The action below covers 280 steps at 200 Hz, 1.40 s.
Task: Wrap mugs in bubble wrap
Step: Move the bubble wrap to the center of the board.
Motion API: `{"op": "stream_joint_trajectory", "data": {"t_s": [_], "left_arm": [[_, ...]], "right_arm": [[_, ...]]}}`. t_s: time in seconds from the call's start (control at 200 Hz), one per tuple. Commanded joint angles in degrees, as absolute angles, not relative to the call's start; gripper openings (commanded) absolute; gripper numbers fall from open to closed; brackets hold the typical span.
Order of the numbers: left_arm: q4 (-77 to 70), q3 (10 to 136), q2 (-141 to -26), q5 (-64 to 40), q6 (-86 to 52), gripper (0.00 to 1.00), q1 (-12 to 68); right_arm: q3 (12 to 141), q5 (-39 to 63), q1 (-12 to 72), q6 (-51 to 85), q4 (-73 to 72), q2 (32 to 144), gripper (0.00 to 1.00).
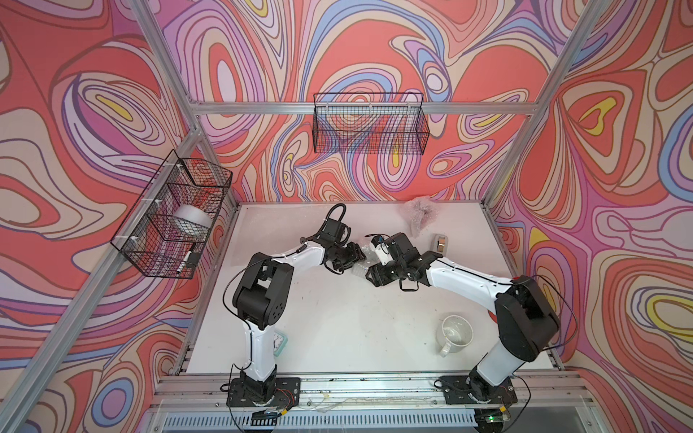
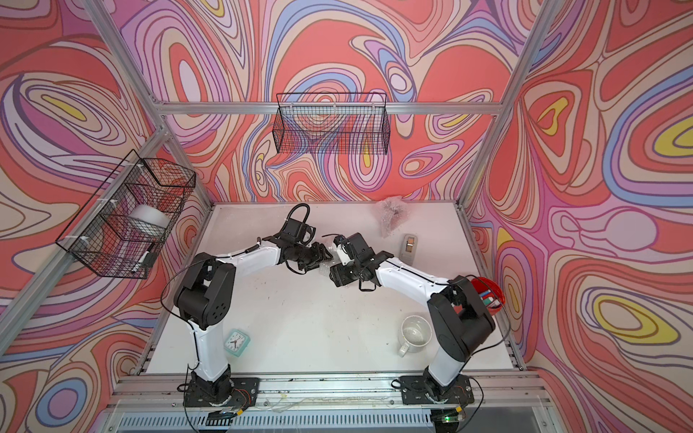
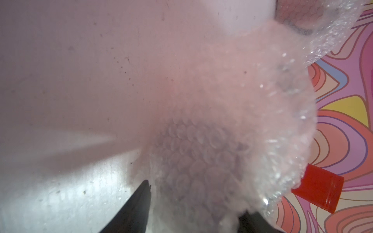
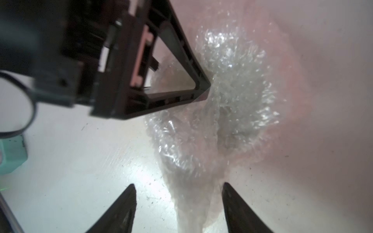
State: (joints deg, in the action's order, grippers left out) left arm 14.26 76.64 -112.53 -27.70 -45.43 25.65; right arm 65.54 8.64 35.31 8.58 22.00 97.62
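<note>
Swirling red, pink and lavender panels wall in a white tabletop, and at its middle the two arms meet over a crumpled bundle of clear bubble wrap. A pale rounded form shows through the bubbles in the left wrist view. It is probably a mug, though the plastic blurs it too much to be sure.

The right gripper has its jaws apart. A tail of the wrap runs between them with bare table showing beside it, so it grips nothing. The left gripper has its jaws spread on either side of the bundle; whether they pinch it or only flank it I cannot tell.

The main risk is the wrap springing loose: I can make out no tape on it, one gripper is off it, and the springy plastic could unfurl or let the bundle roll. The grey tape dispenser sits well apart near the right edge, so fetching it would leave the bundle to one uncertain hold. The grippers are also very close together, and a careless move could knock them against each other.

A bare white ceramic mug stands near the near right corner, close to the right arm's elbow, with a red plastic cup of markers just behind that arm. A wide swing could topple either one. A pink-tinted wrapped bundle lies at the far right corner
</note>
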Motion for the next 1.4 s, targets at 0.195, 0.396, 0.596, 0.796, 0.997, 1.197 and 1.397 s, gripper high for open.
{"op": "stream_joint_trajectory", "data": {"t_s": [0.195,0.396,0.596,0.796,0.997,1.197,1.397], "left_arm": [[20.5,76.1,-103.3,-20.3,-43.5,0.63,24.4],[22.9,67.6,-90.1,-11.0,-41.7,0.64,19.9],[26.9,61.6,-82.6,-11.2,-38.6,0.66,13.7],[29.4,57.8,-79.1,-10.7,-36.8,0.68,10.7],[29.4,57.2,-79.9,-11.6,-35.1,0.69,9.7],[29.6,60.2,-83.6,-11.5,-33.0,0.68,9.3],[25.4,59.7,-80.9,-14.8,-28.6,0.71,13.5]], "right_arm": [[71.0,-0.4,35.4,10.8,22.8,105.4,0.59],[74.8,-6.3,34.2,17.7,22.8,108.3,0.45],[81.6,-9.4,29.8,19.5,25.3,113.9,0.41],[91.5,-7.3,22.9,17.7,26.8,121.1,0.4],[106.6,-2.5,19.7,11.1,29.2,131.1,0.41],[112.6,0.7,19.2,8.0,30.6,131.0,0.58],[94.1,-6.8,20.8,16.2,32.6,111.4,0.63]]}}
